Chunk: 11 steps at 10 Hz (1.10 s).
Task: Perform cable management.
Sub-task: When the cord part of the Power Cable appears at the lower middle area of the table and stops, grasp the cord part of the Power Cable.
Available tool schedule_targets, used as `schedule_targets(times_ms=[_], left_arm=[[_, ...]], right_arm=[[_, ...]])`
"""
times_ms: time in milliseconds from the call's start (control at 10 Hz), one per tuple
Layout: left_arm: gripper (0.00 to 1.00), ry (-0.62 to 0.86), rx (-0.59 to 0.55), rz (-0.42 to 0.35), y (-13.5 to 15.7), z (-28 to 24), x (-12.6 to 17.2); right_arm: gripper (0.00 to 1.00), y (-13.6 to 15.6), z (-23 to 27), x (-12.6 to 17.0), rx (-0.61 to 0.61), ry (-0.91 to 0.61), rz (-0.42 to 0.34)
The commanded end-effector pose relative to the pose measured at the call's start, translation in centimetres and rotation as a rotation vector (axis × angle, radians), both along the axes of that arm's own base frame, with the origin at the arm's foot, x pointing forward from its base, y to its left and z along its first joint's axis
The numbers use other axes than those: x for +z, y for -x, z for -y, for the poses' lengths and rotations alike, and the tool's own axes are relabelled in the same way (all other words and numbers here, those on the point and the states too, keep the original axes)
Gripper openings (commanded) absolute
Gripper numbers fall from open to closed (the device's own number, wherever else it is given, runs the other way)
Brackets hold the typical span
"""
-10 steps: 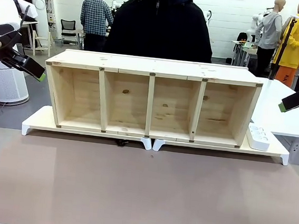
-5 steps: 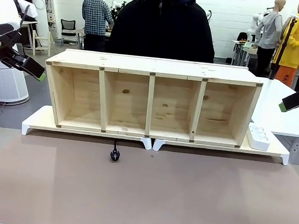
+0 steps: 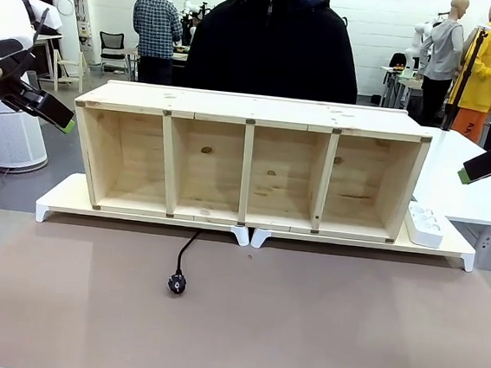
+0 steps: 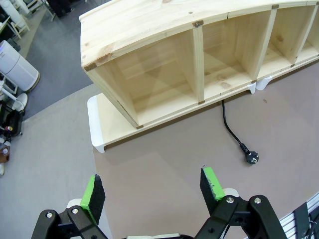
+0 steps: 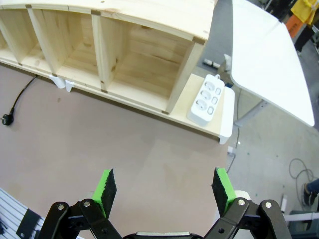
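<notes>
Closest to the robot is the brown table, and most of it is bare. High above it, off to each side, the left gripper and the right gripper hang with their green fingers spread wide. They hold nothing.

A little farther out lies the cable. Its plug rests flat on the table, a bit left of the middle. The thin black cord runs back from the plug and goes under the wooden shelf, near the gap between the two white boards the shelf stands on.

At the right end of the boards, just beside the shelf, sits a white power strip. Behind the shelf stands a person in a dark coat.

The job looks to be just starting: the cable is loose and no gripper touches it. The next move is probably to pick up the plug. The left gripper seems closer, so it would need to come down over the plug and close gently on it.
</notes>
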<state>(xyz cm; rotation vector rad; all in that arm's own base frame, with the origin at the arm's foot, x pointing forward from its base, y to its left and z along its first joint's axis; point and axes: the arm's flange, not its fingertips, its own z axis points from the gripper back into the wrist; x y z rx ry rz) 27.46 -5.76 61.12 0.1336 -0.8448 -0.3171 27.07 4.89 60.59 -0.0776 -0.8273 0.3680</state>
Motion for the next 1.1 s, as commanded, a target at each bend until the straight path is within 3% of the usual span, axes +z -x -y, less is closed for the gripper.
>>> schedule_targets(times_ms=[0, 1000], left_arm=[[1.00, 0.000, 0.000, 0.012, -0.27, 0.03, 0.04], [1.00, 0.000, 0.000, 0.012, -0.27, 0.03, 0.04]], right_arm=[[1.00, -0.23, 0.02, -0.15, -0.001, 0.000, -0.003], [1.00, -0.23, 0.02, -0.15, -0.001, 0.000, -0.003]])
